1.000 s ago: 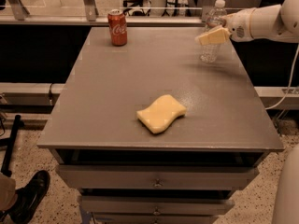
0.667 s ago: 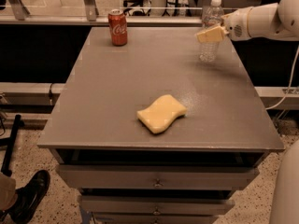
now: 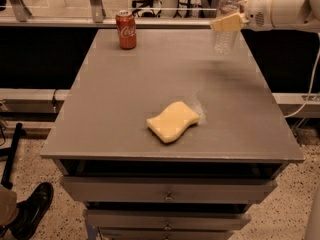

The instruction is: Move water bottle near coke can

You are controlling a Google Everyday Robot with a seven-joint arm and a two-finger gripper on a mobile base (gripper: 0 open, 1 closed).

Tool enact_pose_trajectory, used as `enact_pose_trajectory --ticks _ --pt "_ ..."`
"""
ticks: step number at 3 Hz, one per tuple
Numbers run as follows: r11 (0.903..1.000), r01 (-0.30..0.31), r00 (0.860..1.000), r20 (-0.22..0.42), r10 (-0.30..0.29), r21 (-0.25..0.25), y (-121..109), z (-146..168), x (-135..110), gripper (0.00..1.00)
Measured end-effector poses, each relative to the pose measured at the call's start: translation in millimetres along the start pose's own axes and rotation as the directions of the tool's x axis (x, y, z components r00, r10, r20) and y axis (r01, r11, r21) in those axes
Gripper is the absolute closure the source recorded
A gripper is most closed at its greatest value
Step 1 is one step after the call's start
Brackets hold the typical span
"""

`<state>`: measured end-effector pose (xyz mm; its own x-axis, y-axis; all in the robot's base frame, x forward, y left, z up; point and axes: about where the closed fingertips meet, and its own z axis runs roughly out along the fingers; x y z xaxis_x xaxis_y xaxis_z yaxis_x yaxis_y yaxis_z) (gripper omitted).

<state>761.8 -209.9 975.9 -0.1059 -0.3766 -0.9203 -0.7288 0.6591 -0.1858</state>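
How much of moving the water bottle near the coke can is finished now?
Done: the claw, at the far right of the table, is closed on the water bottle. In hand: the bottle seems held just off the tabletop. Left: carry it across to the coke can at the far left and set it down.

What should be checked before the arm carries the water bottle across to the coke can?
1. Grip: gripper, at the table's far right corner, closed on the water bottle: ok.
2. Bottle upright, white cap on: ok.
3. Bottle base lifted off the grey table: cannot tell; it looks slightly raised.
4. Coke can upright at the far left: ok.
5. Path along the far edge to the can is free, with the yellow sponge lying nearer the front, off that line: ok.
6. Bottle near the can: not ok, they are far apart.
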Motion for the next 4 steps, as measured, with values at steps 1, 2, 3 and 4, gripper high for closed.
enact_pose_trajectory --ticks 1,2,3,4 --pt "1.0 -0.001 1.0 -0.001 0.001 -0.002 0.4 1.5 1.0 1.0" --pt "0.9985 0.015 0.999 0.032 -0.013 -0.053 19.5 22.0 -14.0 1.0" --pt "0.9942 0.046 0.996 0.079 -0.038 -0.098 33.7 51.3 -36.8 1.0" --pt "0.99 0.049 0.995 0.089 -0.037 -0.132 49.1 91.2 -53.3 1.0"
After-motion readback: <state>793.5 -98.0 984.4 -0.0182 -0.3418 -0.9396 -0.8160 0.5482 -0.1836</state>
